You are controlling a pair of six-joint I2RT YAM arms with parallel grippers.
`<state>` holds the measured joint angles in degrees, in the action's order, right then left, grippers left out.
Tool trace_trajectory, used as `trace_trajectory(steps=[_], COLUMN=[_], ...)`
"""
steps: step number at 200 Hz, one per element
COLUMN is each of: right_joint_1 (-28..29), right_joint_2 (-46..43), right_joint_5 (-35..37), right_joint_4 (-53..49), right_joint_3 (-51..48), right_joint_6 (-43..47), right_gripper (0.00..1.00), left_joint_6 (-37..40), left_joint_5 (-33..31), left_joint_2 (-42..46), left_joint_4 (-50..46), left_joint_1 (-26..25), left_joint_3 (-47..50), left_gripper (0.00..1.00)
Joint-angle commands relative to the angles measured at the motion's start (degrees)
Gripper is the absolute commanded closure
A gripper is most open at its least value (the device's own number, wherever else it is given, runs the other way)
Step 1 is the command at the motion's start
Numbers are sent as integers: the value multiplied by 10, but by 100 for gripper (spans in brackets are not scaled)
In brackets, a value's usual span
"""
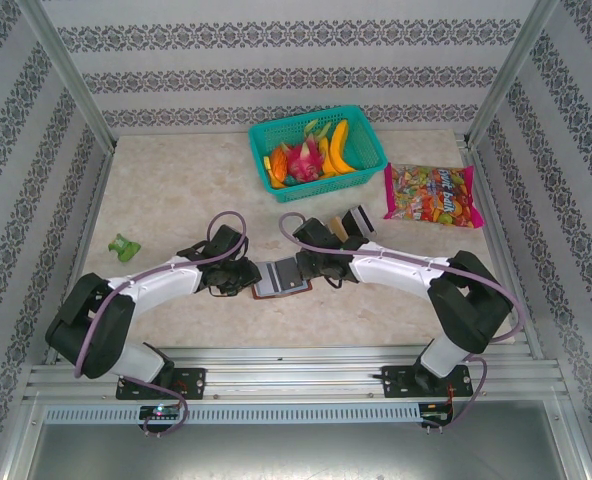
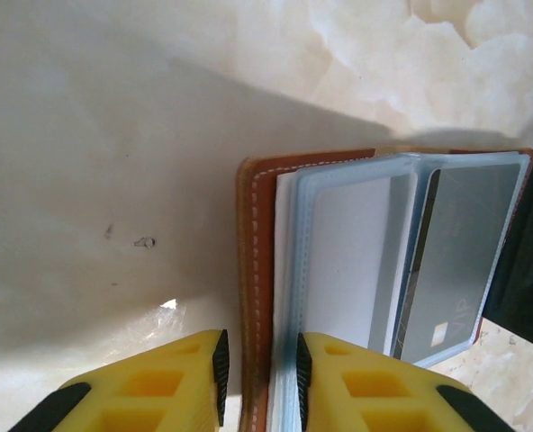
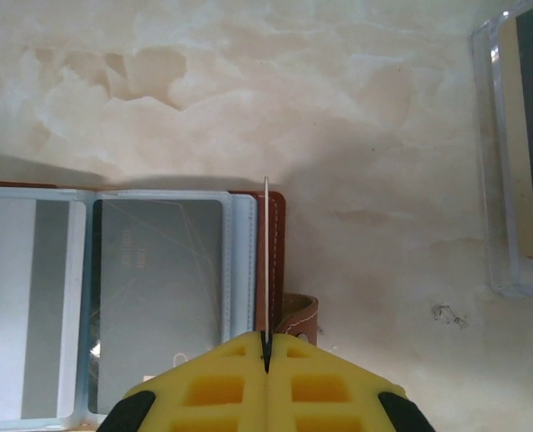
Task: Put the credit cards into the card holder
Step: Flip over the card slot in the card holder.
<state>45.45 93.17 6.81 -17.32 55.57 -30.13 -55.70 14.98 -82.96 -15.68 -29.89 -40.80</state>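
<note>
The brown card holder (image 1: pixel 281 277) lies open on the table between both arms, grey-blue sleeves up. My left gripper (image 2: pixel 261 373) straddles its left edge (image 2: pixel 253 225): the right pad (image 2: pixel 302 378) touches the sleeves, and a sliver of table shows between the left pad and the cover. A grey credit card (image 2: pixel 460 261) sits in one sleeve. My right gripper (image 3: pixel 266 346) is shut on another credit card (image 3: pixel 266 261), seen edge-on and upright, over the holder's right border (image 3: pixel 275 234) beside the snap tab (image 3: pixel 298 315).
A clear plastic box (image 1: pixel 354 222) holding dark and tan cards stands just behind the right gripper (image 1: pixel 314 268). Farther back are a teal basket (image 1: pixel 368 150) of toy fruit and a candy bag (image 1: pixel 431 195). A small green object (image 1: pixel 124 246) lies at the left.
</note>
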Motion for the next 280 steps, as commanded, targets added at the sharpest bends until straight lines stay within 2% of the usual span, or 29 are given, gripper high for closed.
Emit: trace_trajectory(steps=[1, 76, 158, 192, 224, 280], right_joint_1=[-8, -15, -17, -16, -19, -41], right_joint_2=[-5, -47, -26, -9, 6, -36], right_joint_5=[-13, -5, -44, -37, -62, -124], right_joint_4=[16, 18, 37, 34, 49, 94], right_joint_3=[-17, -23, -22, -21, -26, -53], right_joint_6=[-11, -16, -18, -21, -25, -77], right_gripper=[100, 100, 100, 100, 100, 100], left_joint_6=[8, 14, 13, 15, 15, 14], left_joint_5=[4, 4, 6, 6, 8, 12], left_joint_2=[-8, -14, -17, -19, -22, -29], left_joint_4=[15, 13, 15, 14, 17, 24], left_joint_1=[4, 4, 4, 4, 4, 4], left_joint_3=[10, 9, 6, 6, 6, 5], left_gripper=[73, 76, 77, 76, 77, 77])
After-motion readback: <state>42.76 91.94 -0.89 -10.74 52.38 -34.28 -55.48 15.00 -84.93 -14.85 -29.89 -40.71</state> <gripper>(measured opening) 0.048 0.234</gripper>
